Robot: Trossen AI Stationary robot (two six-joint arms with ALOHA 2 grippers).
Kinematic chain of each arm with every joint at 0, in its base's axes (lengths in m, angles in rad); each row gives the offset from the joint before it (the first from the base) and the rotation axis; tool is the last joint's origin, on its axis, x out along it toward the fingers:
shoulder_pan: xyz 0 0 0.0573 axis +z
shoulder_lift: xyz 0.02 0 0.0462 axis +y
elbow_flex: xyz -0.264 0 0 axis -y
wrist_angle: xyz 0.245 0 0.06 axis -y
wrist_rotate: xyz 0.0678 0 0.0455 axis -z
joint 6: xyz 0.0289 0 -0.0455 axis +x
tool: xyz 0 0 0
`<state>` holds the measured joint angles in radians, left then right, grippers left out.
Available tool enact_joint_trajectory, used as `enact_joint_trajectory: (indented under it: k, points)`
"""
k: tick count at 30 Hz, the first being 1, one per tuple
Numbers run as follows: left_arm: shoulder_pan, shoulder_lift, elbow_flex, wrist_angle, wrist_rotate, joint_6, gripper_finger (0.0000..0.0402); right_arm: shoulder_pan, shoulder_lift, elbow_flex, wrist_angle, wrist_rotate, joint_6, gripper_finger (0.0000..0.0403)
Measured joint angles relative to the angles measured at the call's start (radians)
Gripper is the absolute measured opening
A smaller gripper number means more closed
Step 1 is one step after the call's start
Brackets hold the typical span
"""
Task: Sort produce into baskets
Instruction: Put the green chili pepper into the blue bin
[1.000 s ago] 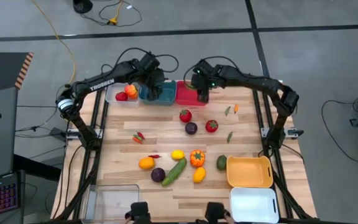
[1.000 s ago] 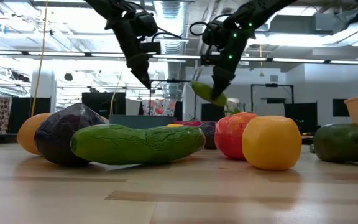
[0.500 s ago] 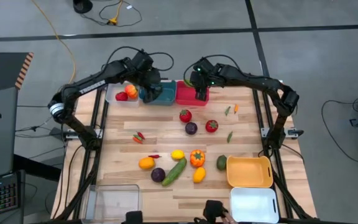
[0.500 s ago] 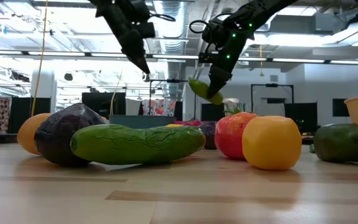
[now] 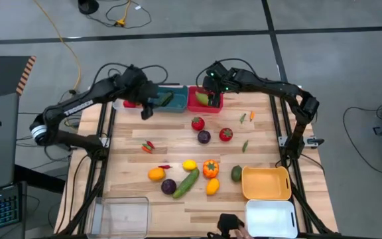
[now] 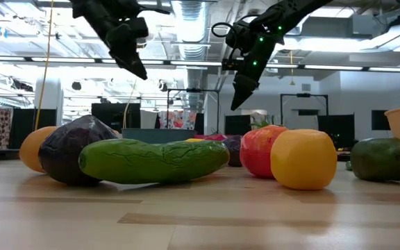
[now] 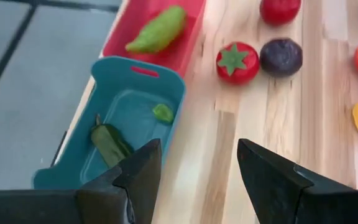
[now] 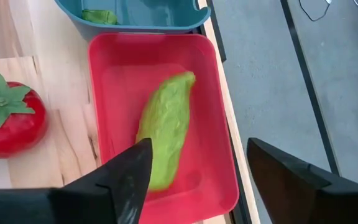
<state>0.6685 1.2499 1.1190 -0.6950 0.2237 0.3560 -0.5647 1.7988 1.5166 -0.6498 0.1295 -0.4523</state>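
Note:
A light green oblong piece of produce [image 8: 163, 134] lies on the floor of the red basket [image 8: 104, 93] at the table's far edge [image 5: 202, 99]. My right gripper [image 8: 199, 146] hangs open just above it, touching nothing. Beside it, the teal basket [image 7: 135, 68] holds a dark green piece [image 7: 109, 142] and a small light green one [image 7: 163, 112]. My left gripper [image 7: 199, 149] is open with nothing between its fingers, near the teal basket's near left corner [image 5: 146, 109].
Two tomatoes [image 5: 197, 123] [image 5: 225, 134], a purple piece [image 5: 204, 137], a cucumber [image 5: 186, 182], an orange pepper [image 5: 210, 168] and other produce are scattered mid-table. An orange-yellow basket [image 5: 266, 194], a white one [image 5: 270, 229] and a clear one [image 5: 120, 216] stand near the front edge.
My right gripper has opened and let go of the green piece, which has dropped into the red basket. My left gripper has drawn back from above the teal basket toward the table's left and near side, rising a little, still open.

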Motion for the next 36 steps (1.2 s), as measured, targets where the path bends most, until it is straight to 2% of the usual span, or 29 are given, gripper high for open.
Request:
enact_joint_trajectory:
  k: [7, 14, 20, 24, 36]
  points:
    - [0.0, -0.161, -0.222, 0.168, 0.0, -0.09, 0.0199, -0.002, -0.026, 0.0, -0.073, 0.027, 0.012, 0.0292]
    - [0.0, -0.263, -0.391, 0.326, 0.002, -0.169, 0.0199, -0.022, -0.097, 0.001, -0.253, 0.053, 0.186, 0.0292]
    - [0.0, -0.306, -0.511, 0.484, 0.004, -0.195, 0.0199, -0.02, -0.096, 0.001, -0.475, 0.054, 0.332, 0.0292]
    - [0.0, -0.31, -0.54, 0.523, 0.003, -0.207, 0.0199, -0.024, -0.076, -0.024, -0.558, 0.056, 0.469, 0.0292]
    - [0.0, -0.31, -0.54, 0.531, -0.001, -0.185, 0.0199, -0.129, -0.076, -0.188, -0.583, 0.056, 0.718, 0.0292]
